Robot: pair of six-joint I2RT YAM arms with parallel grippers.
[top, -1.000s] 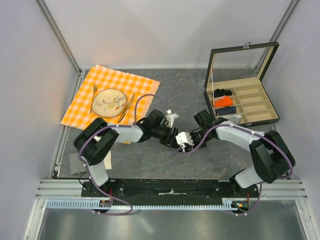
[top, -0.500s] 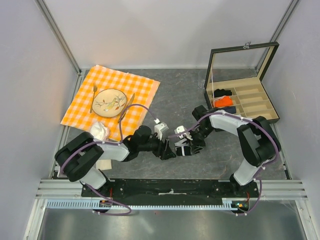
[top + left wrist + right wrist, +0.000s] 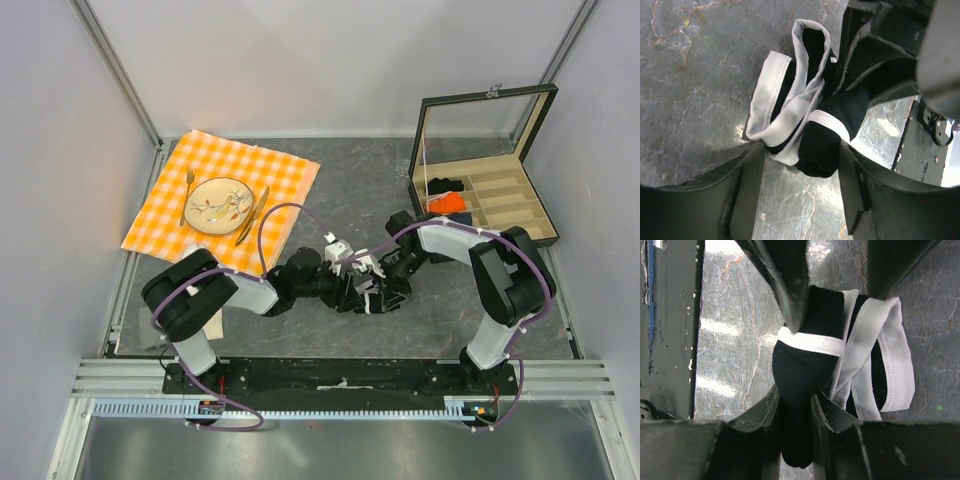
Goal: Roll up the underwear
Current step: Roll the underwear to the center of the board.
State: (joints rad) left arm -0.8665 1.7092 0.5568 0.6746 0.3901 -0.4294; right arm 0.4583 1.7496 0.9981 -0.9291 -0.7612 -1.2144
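- Underwear lies bunched on the bench, near the middle and towards the near edge, between the two arms.
- It's a crumpled heap: the white waistband loops to one side, the black fabric is pulled out in a tongue to the other.
- Left fingers are spread wide, one each side of the heap. I see no squeeze, so released.
- Right fingers are clenched on the black tongue, just past a white trim strip.
- From above, both wrists meet over the heap and I can barely see the fabric there.
- The bench top is grey with a marbled, stone-like look and bright glare patches in the wrist views.
- An orange checked cloth sits at the far left, with a plate, fork and knife on it.
- A box with dividers sits at the far right, its glass lid standing open.
- An orange roll and a black roll are in its left compartments.
- Plain pale walls close in three sides, with metal frame posts at the corners.
- A metal rail runs along the near edge, carrying the arm bases.
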